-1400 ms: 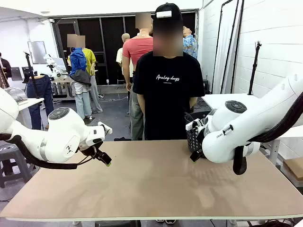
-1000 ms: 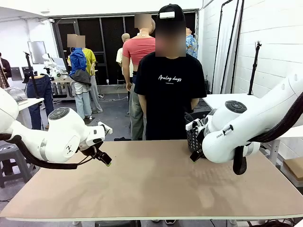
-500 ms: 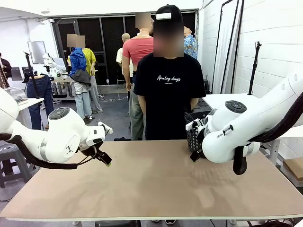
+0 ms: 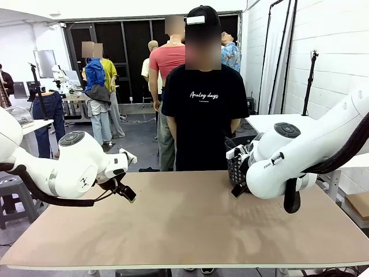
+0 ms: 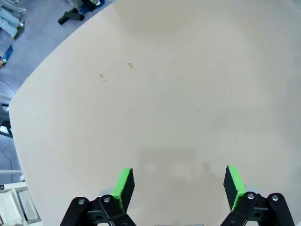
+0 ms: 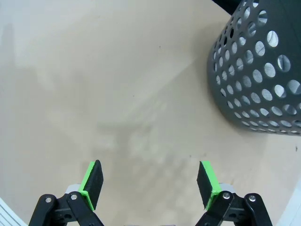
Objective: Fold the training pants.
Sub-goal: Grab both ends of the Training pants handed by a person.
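Observation:
The training pants are out of view. My left gripper hovers over the left side of the tan table; in the left wrist view the left gripper stands open, with bare tabletop between its green pads. My right gripper is open too, above bare table beside the basket. In the front view the right arm's wrist hangs at the table's right, its fingers partly hidden behind the arm.
A black perforated basket stands on the table close to my right gripper, also visible as the basket behind the right arm. A person in a black T-shirt stands at the far edge, hands behind the back.
Both arms have stayed still. The person has swayed slightly at the far side.

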You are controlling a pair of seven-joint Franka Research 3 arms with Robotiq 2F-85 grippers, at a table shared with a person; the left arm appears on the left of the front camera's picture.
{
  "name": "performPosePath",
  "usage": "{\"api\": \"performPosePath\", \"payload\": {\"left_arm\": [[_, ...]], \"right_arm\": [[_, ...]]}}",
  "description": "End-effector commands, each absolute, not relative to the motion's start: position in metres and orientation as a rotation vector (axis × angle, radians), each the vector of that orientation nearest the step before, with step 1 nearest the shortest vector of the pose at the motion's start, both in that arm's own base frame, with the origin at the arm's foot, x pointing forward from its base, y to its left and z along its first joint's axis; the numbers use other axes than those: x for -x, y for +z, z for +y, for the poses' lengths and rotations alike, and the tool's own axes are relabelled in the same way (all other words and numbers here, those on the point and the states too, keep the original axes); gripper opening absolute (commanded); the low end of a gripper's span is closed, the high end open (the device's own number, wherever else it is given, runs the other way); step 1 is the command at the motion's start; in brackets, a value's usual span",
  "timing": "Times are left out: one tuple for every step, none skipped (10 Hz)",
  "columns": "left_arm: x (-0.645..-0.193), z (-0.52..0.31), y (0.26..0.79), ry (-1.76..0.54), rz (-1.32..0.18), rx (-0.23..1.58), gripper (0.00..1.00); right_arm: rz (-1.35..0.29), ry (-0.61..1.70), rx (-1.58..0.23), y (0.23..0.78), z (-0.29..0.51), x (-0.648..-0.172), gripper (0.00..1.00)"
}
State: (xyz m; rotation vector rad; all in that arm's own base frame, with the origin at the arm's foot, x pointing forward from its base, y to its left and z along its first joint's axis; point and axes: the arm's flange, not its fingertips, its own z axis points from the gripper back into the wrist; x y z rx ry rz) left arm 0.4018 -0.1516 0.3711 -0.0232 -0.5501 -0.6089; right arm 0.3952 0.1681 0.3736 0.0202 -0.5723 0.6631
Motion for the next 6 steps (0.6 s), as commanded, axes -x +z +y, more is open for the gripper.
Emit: {"api": "performPosePath", "payload": {"left_arm": [[-0.402, -0.151, 0.371, -0.607, -0.550, 0.023, 1.00], [-0.402, -0.152, 0.371, -0.609, -0.550, 0.023, 1.00], [-0.399, -0.152, 0.379, -0.614, -0.544, 0.034, 1.00], [-0.394, -0.153, 0.393, -0.614, -0.544, 0.040, 1.00], [-0.390, -0.154, 0.409, -0.611, -0.533, 0.030, 1.00], [-0.386, -0.151, 0.424, -0.608, -0.524, 0.036, 1.00]], "right_arm": [[-0.572, 0.663, -0.021, 0.374, 0.168, -0.395, 1.00], [-0.572, 0.663, -0.020, 0.374, 0.168, -0.395, 1.00], [-0.544, 0.676, -0.051, 0.378, 0.169, -0.394, 1.00], [-0.541, 0.680, -0.077, 0.388, 0.168, -0.391, 1.00], [-0.549, 0.669, -0.079, 0.403, 0.164, -0.387, 1.00], [-0.570, 0.663, -0.091, 0.420, 0.161, -0.384, 1.00]]}}
